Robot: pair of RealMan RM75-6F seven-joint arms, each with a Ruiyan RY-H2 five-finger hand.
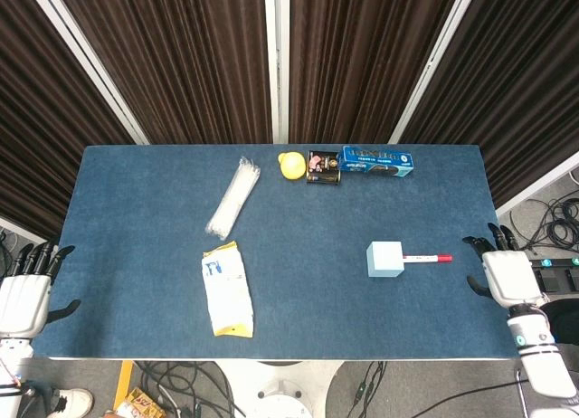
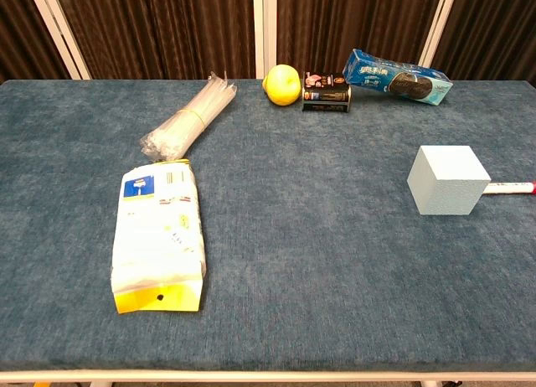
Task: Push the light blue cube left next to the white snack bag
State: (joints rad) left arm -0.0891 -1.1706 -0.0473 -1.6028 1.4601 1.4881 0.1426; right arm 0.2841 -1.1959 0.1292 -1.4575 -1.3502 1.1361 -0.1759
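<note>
cube (image 1: 384,259) right-centre on tabletop (image 1: 145,192), well apart from bag (image 1: 226,289) | right robot hand (image 1: 502,271) empty, fingers apart, probably off the edge | risk: marker (image 1: 425,258) touching cube drags along, off-centre push spins cube

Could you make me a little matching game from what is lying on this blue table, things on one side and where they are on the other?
Things:
1. light blue cube
2. white snack bag
3. lemon
4. bundle of clear straws

Places:
A. at the far edge, beside a dark can
B. lying flat on the near left part of the table
C. on the right side, with a red-capped marker just to the right of it
D. lying slantwise, just beyond the bag

Pairs: 1-C, 2-B, 3-A, 4-D
</note>
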